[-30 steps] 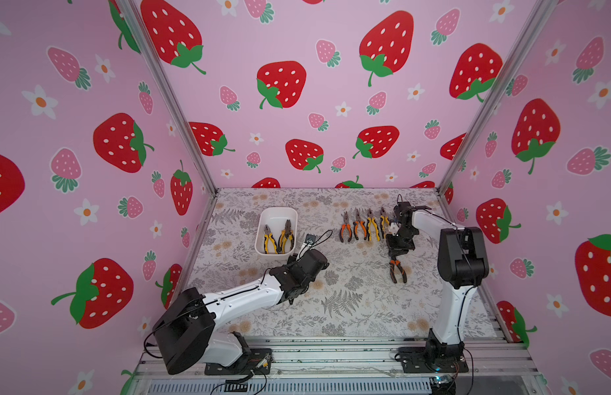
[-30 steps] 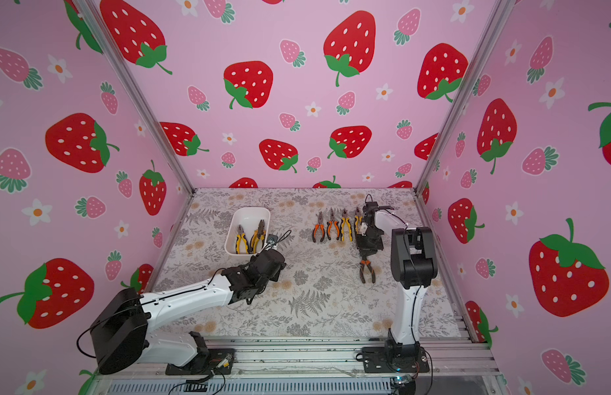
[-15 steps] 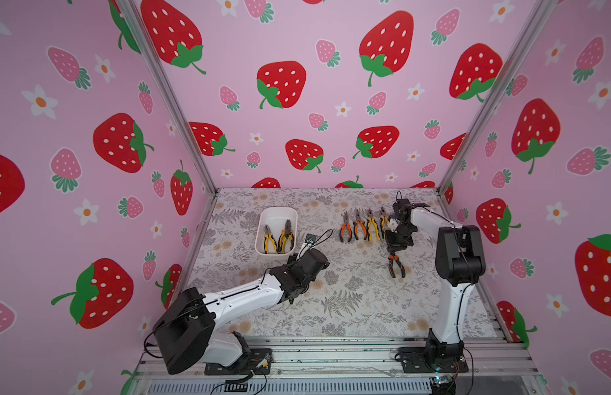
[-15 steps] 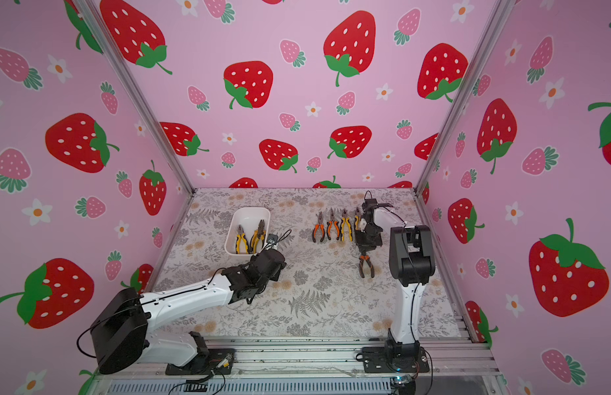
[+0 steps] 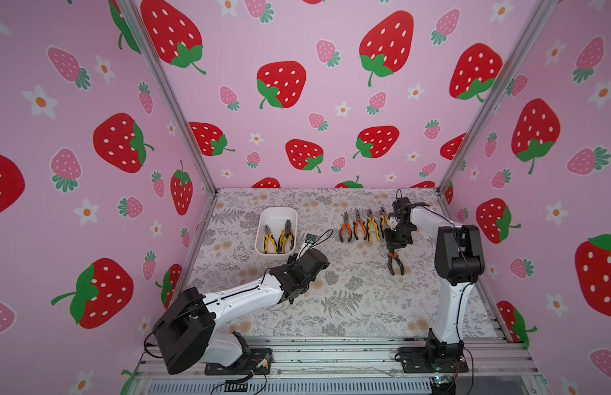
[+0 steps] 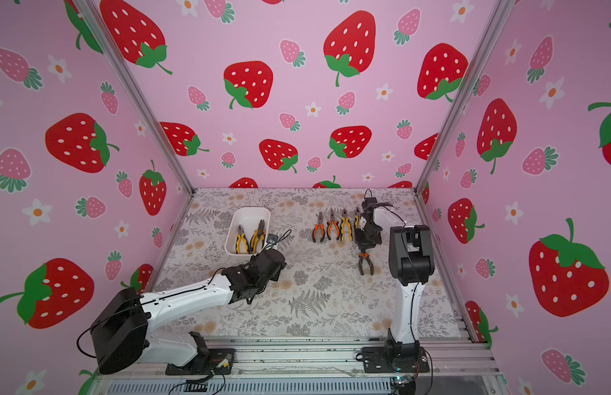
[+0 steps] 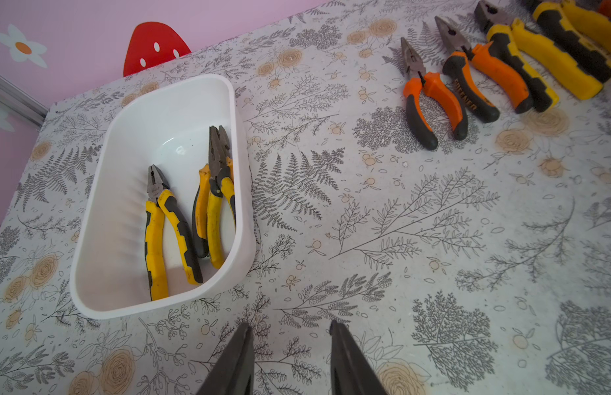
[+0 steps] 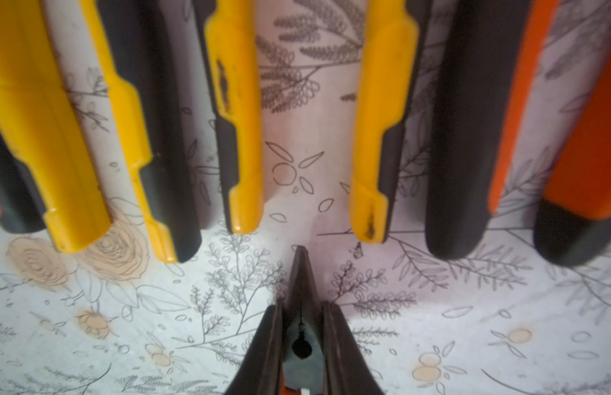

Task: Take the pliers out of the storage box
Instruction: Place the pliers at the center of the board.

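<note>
While the right gripper (image 8: 301,309) is clamped on the dark metal nose of a pair of orange-and-black-handled pliers (image 5: 394,258), the left gripper (image 7: 290,342) stands partly open and empty above the grey floral-printed tabletop (image 5: 348,301). It is just beside the near end of the white plastic rectangular storage box (image 7: 109,239).

Orange-and-black-handled pliers: the nose is pinched between the black fingers (image 8: 334,335). Its tip points at the handle ends of the row, and its spread handles trail toward the front edge of the tabletop.

Row of pliers (image 5: 359,228): these are laid side by side on the tabletop, to the right of the storage box and well apart from it, noses toward the back wall. Both top views show 2 pairs with orange-and-black handles and 2 with yellow-and-black handles, the last partly hidden behind the right arm.

Storage box contents: 1 blunt-nosed pair with yellow-and-black handles (image 7: 155,232) lies flat on the floor by itself. Beside it, against the opposite long wall, long-nosed pliers with yellow-and-black handles (image 7: 215,205) lie stacked. These are probably 2 pairs, though the overlap leaves the count uncertain. All noses in the storage box point toward the back wall.
</note>
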`<state>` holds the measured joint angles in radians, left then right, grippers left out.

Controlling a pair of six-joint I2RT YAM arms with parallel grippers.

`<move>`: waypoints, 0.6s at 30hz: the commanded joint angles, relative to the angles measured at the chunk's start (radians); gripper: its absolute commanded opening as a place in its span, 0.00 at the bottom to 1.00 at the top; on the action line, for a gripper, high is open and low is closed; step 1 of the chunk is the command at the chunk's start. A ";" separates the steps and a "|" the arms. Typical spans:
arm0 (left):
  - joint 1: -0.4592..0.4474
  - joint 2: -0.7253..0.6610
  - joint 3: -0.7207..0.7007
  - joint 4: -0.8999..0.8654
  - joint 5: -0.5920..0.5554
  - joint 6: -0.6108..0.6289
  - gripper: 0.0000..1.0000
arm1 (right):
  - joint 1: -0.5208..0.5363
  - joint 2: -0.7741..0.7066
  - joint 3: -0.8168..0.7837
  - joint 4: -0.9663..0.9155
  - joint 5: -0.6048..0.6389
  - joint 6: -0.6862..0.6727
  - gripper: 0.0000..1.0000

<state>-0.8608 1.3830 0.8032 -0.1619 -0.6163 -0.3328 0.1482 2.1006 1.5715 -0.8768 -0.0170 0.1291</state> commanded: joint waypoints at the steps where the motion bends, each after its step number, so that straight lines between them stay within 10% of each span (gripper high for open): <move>1: 0.003 0.013 0.042 -0.016 0.000 0.009 0.39 | 0.005 0.004 -0.001 0.028 0.011 0.019 0.22; 18: 0.004 0.010 0.040 -0.018 -0.002 0.009 0.39 | 0.005 -0.018 -0.053 0.076 0.022 0.028 0.42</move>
<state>-0.8608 1.3830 0.8032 -0.1623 -0.6163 -0.3328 0.1509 2.0907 1.5471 -0.8116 -0.0063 0.1543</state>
